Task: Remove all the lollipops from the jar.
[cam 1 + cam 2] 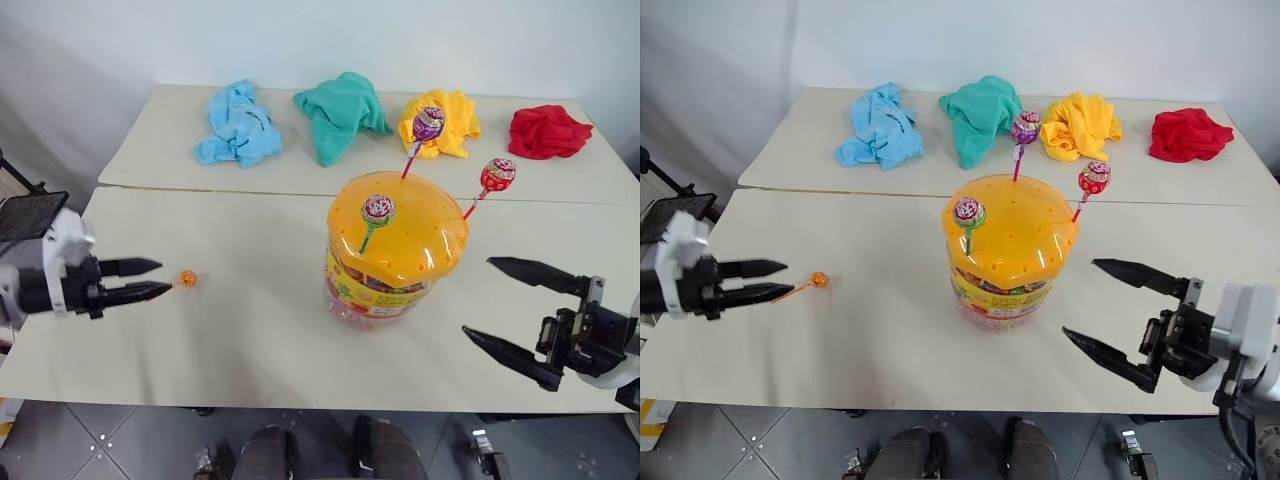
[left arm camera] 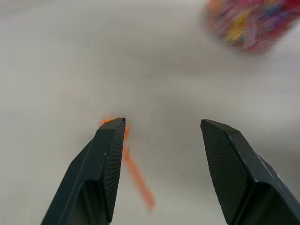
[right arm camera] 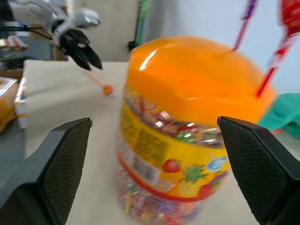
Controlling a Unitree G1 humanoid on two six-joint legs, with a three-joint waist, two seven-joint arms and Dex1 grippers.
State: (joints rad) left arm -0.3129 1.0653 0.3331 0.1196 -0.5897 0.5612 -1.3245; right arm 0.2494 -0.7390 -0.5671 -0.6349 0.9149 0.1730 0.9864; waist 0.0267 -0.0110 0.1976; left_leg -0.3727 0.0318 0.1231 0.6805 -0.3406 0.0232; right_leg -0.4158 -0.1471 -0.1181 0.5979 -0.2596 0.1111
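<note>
The orange lollipop is not held now: it lies on the smooth pale tabletop just past the left gripper, whose jaws look spread and off the thin stick, though that view is blurry. Three round, shiny-wrapped lollipops are stuck in the bumpy orange lid of the clear plastic jar. The right gripper, jaws spread wide, is moving beside it.
</note>
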